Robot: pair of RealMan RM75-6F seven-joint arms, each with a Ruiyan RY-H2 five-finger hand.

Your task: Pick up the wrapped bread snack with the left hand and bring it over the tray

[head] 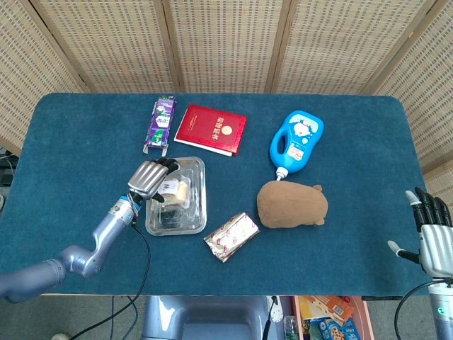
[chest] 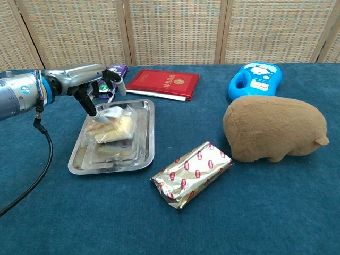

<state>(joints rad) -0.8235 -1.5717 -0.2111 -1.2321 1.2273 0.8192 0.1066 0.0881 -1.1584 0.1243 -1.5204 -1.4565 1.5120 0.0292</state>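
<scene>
Over the shallow, shiny metal tray (chest: 146,133), left hand (chest: 91,85) is open above the wrapped bread snack (chest: 112,126) in crinkly clear film. Behind the tray: purple packet (head: 161,123), flat red booklet (head: 211,129). Right of the tray: gold foil bar with red marks (chest: 192,173), then rounded brown plush (chest: 272,128), with a blue plastic bottle (head: 296,141) behind it. Far right, off the blue cloth table (head: 78,149), right hand (head: 433,237) spread, holding nothing.
</scene>
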